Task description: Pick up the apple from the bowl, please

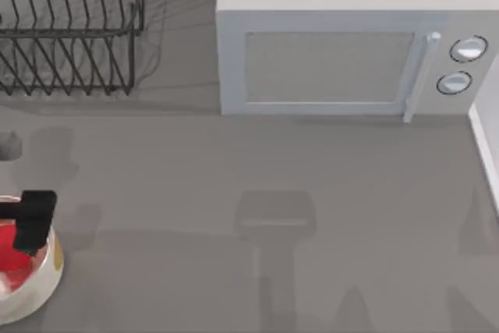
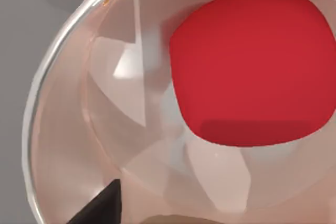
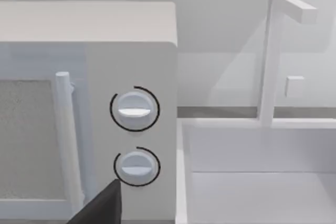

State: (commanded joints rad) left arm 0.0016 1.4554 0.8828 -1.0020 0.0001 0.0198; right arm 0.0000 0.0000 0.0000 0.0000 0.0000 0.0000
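1 apple in bowl, under left claw

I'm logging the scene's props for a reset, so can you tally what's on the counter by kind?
Fruit: 1, the apple, lying in the bowl
Dishware: 1, the bowl, at the table's left edge, with the left gripper over it
Racks: 1, the dish rack
Appliances: 1, the microwave
Fixtures: 1, the sink with its faucet
Total: 5
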